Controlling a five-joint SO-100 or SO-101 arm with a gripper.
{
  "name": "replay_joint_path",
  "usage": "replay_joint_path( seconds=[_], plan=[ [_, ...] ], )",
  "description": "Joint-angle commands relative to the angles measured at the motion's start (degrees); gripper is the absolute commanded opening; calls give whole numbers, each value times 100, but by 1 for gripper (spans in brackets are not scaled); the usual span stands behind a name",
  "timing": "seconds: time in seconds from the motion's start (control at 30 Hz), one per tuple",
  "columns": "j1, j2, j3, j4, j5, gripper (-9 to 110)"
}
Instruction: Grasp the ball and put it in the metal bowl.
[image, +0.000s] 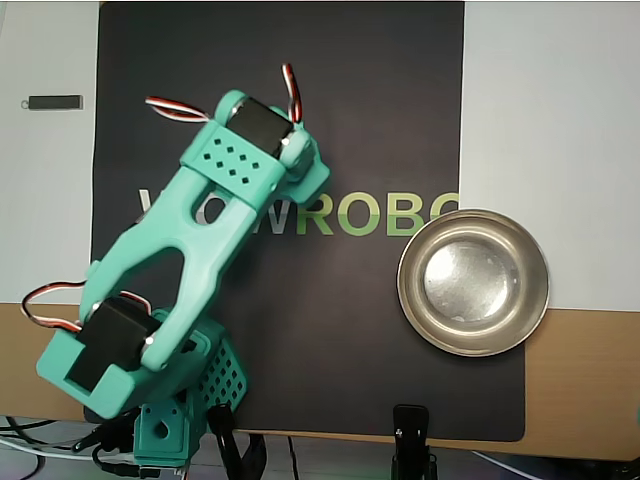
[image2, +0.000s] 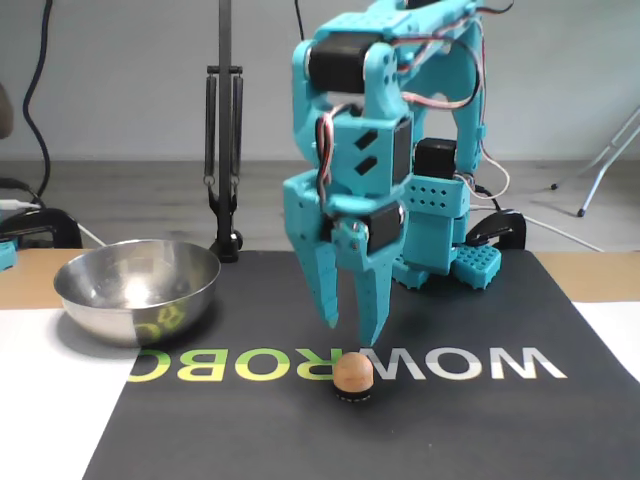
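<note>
Ball and gripper sit close together in the fixed view: the small, smooth, tan wooden ball (image2: 353, 373) rests on the black mat (image2: 500, 430), on the printed lettering, perched on a thin dark ring under it. Directly above it hangs the turquoise plastic two-finger gripper (image2: 352, 328), pointing down, its fingers spread a little with a narrow gap between the tips. It holds nothing; the tips are just above the ball, and I cannot tell if the nearer tip brushes its top. The left finger tip stands slightly left of the ball, the longer right finger tip slightly right.

From overhead the turquoise arm (image: 200, 250) covers the ball and the gripper's fingers. The round, shiny, shallow steel bowl (image: 474, 283) lies well apart to the right, empty, overlapping the mat's edge.
</note>
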Motion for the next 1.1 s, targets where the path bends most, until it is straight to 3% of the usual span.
replay_joint_path(
  seconds=[0.0, 1.07],
  plan=[
    [0, -44, -158, -35, -9, 50],
    [-9, -211, -141, -281, 9, 50]
  ],
)
